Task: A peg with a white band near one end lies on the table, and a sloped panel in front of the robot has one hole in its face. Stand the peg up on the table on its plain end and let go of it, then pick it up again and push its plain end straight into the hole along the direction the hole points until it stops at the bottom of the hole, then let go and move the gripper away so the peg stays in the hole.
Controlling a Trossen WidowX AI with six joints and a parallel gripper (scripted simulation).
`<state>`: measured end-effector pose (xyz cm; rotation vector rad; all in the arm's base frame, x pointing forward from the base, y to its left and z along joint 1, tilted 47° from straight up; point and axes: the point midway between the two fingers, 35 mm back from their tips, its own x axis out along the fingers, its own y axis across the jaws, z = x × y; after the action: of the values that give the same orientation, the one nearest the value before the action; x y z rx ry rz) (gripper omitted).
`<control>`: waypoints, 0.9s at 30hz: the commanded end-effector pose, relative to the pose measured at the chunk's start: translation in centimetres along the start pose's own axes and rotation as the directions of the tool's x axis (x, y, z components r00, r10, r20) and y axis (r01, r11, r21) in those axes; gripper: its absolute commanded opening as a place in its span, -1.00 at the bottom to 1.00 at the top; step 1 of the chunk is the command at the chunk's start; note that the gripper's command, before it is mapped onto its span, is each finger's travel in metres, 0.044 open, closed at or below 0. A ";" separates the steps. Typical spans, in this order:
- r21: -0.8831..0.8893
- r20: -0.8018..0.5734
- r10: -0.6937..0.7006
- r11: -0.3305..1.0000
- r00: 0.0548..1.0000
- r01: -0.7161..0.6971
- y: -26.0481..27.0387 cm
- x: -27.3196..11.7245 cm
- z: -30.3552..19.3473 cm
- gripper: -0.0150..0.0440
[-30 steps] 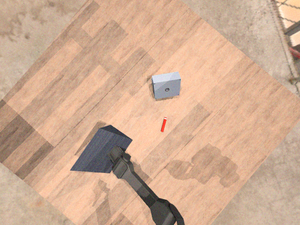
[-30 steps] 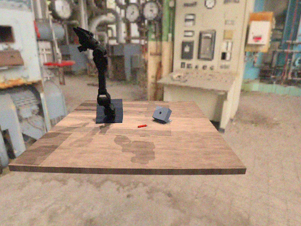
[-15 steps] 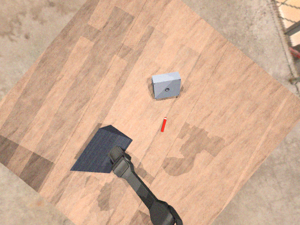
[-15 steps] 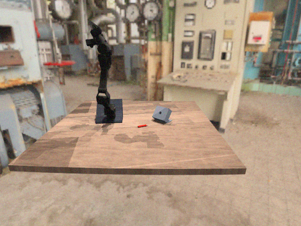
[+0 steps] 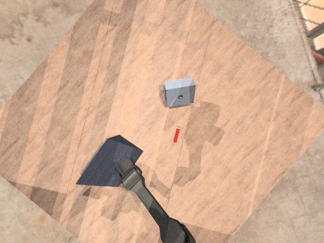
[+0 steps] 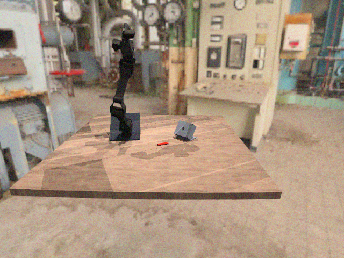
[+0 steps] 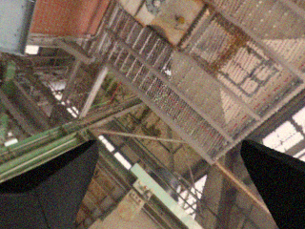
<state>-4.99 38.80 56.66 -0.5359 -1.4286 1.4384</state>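
Observation:
A red peg (image 5: 176,134) (image 6: 162,143) lies on its side on the table, its white band at the end toward the panel. The grey sloped panel (image 5: 173,99) (image 6: 188,130) stands beyond it, with one dark round hole (image 5: 180,96) (image 6: 183,128) in its face, and the hole is empty. My gripper (image 7: 170,146) (image 6: 126,25) is open with nothing between its fingers. It is raised high above the table at the top of the upright arm, far from the peg and pointing up. In the top view it is out of frame.
The arm rises from a dark blue wedge-shaped base (image 5: 97,162) (image 6: 136,126) on the wooden table (image 5: 235,104) (image 6: 166,172). The peg lies between this base and the panel. Shadows of the arm fall across the table beside the peg.

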 end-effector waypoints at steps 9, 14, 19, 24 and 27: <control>0.223 -0.336 0.143 0.972 0.931 -0.068 4.7 -1.8 -10.0 1.00; 0.307 -0.460 0.200 0.950 0.865 -0.057 6.5 -3.5 -13.8 1.00; 0.382 -0.569 0.258 0.924 0.781 -0.026 8.3 -5.7 -17.3 1.00; 0.444 -0.664 0.313 0.896 0.679 0.021 10.1 -8.2 -20.5 1.00; 0.474 -0.713 0.345 0.879 0.610 0.056 11.1 -10.0 -22.3 1.00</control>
<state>12.26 43.51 40.89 -0.8351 -0.4339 1.3737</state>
